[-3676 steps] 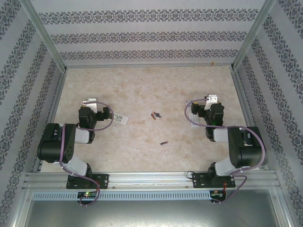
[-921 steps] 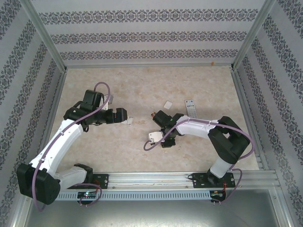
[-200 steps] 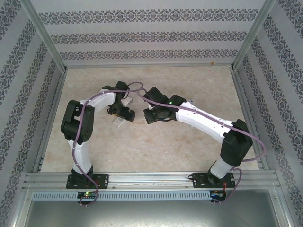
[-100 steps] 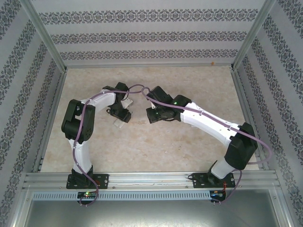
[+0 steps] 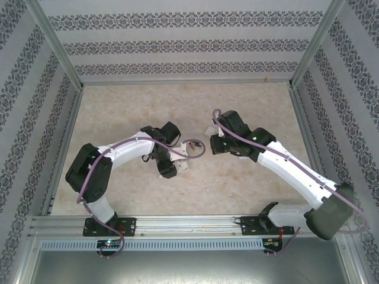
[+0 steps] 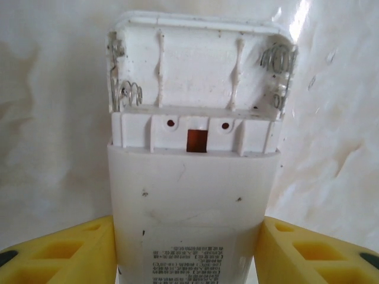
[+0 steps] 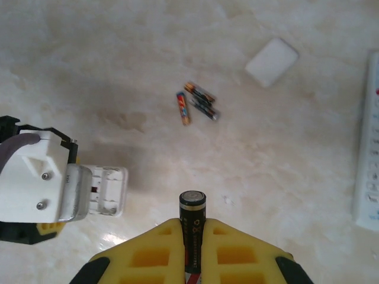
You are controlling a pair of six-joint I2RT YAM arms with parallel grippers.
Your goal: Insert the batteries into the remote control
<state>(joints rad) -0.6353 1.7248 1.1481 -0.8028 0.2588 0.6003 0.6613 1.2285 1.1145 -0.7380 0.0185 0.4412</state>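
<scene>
**Condition.** We find the left gripper with its jaws clamped on both flanks of the remote control, which sits back face up at centre-left of the top view. Its battery compartment is open and empty, with one spring at lower left and one at upper right. The right gripper, right of centre in the top view, has its jaws closed on one battery. Only a short length of it projects forward. Gripper and remote control are well apart. Loose batteries, a small white cover and a second remote lie on the bench.

**Hazards, in our judgement.**
- The springs sit at opposite ends, so each bay takes its cell a different way round. We cannot tell which terminal leads, so a reversed fit is possible.
- The remote control is gripped away from the compartment end, so insertion pressure could pivot it in the jaws.
- With so little battery exposed, spring resistance may push it back or tilt it, and it could drop.
</scene>
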